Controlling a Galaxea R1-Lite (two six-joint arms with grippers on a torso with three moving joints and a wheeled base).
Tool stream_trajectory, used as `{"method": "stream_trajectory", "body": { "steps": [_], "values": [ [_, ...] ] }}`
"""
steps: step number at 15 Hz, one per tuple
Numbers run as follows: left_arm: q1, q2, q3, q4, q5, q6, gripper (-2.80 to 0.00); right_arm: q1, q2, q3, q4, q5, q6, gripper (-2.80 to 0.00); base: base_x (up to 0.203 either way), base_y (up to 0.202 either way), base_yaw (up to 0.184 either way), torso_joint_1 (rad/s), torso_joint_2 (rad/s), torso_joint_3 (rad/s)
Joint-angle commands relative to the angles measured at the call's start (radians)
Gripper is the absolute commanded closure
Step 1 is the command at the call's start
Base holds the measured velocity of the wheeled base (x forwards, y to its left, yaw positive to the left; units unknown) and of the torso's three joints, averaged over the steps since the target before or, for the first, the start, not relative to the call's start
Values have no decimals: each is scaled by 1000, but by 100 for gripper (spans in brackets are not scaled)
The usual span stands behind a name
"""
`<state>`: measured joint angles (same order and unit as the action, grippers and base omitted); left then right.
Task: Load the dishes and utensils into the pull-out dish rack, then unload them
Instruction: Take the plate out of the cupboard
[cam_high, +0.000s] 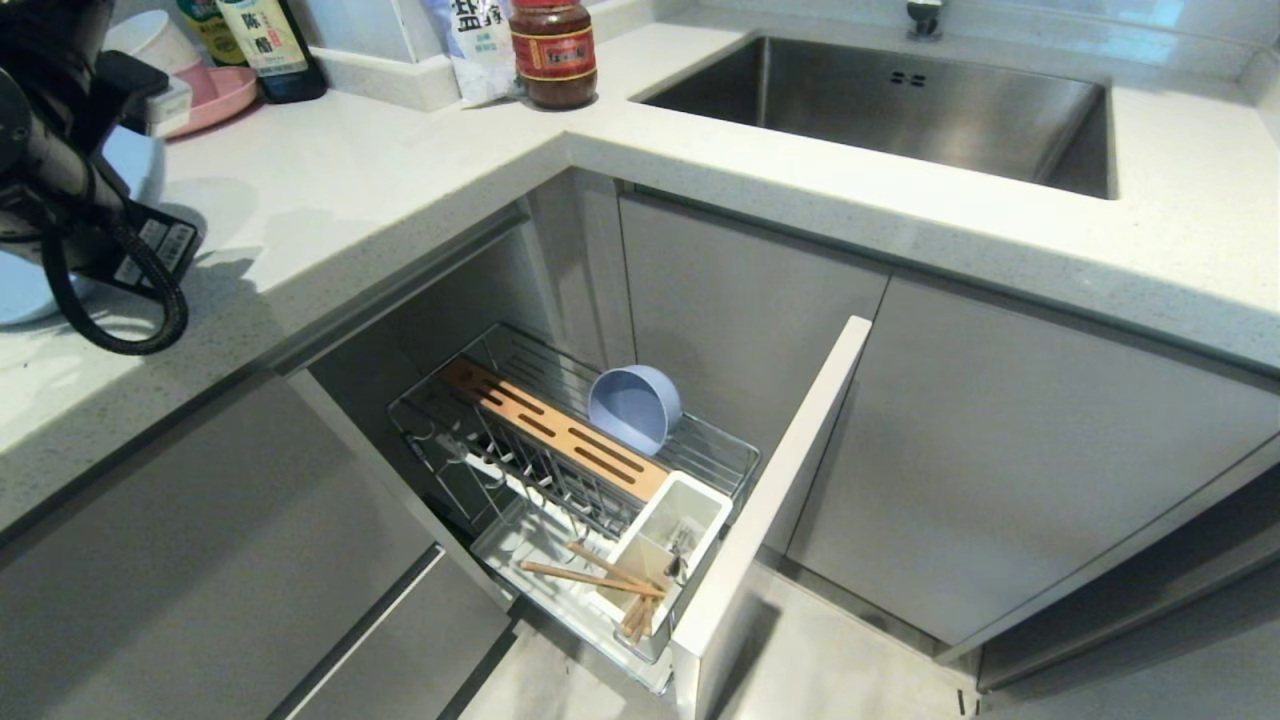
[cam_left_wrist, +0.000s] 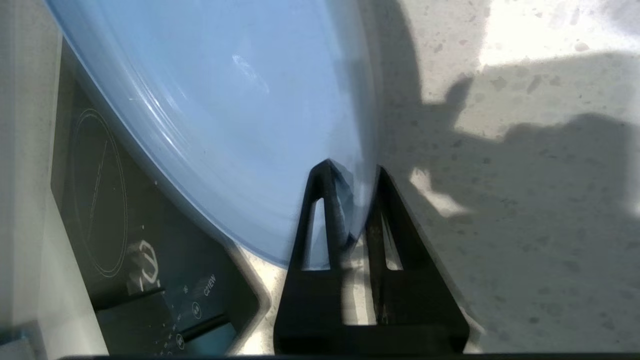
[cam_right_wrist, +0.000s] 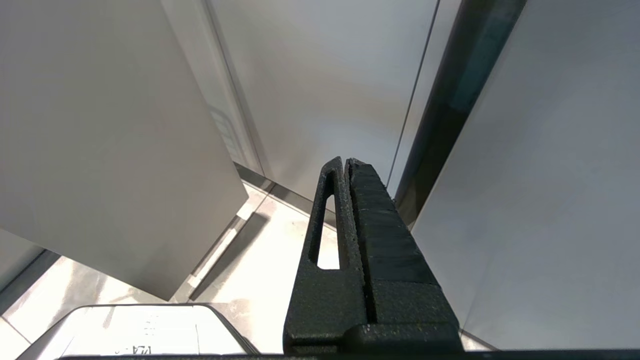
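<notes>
While the left jaws (cam_left_wrist: 352, 200) straddle the plate (cam_left_wrist: 225, 115) rim, one finger on each face, they stand only slightly apart, and whether they pinch it or have begun to let go I cannot tell. The plate lies on the bench (cam_high: 330, 190), spreading away from the fingertips and overhanging a dark cooktop (cam_left_wrist: 115, 240) to one side. The risk, I judge, is a drag: if the fingers back off while one pad touches the rim, the plate could skid or tip. Bare bench lies on the side away from the cooktop, good room to withdraw. Well below, the rack (cam_high: 560, 450) is pulled out, with the bowl (cam_high: 632, 405) on its wires and chopsticks (cam_high: 600, 575) at the cup (cam_high: 690, 505). The right jaws (cam_right_wrist: 347, 165) hang closed and empty by the cabinet doors (cam_right_wrist: 100, 125).
</notes>
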<state>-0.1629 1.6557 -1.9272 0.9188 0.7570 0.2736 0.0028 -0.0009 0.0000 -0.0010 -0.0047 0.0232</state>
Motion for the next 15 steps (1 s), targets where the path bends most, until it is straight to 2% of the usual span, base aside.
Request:
{"method": "stream_trajectory", "body": {
  "steps": [1,7,9,11,15],
  "values": [
    [-1,-1,1,3,4,2,-280,0,-4,2,-1,0,0,0,0,0,0,0,0,0],
    [-24,-34,-1,-4,-1,1,-280,0,-4,2,0,0,1,0,0,0,0,0,0,0],
    [-27,-66,0,-12,-21,-19,-280,0,-4,2,0,0,0,0,0,0,0,0,0,0],
    [-55,-110,0,-31,-43,-97,-280,0,-4,2,0,0,0,0,0,0,0,0,0,0],
    [-129,-260,43,-73,-168,-363,-280,0,-4,2,0,0,1,0,0,0,0,0,0,0]
  ]
}}
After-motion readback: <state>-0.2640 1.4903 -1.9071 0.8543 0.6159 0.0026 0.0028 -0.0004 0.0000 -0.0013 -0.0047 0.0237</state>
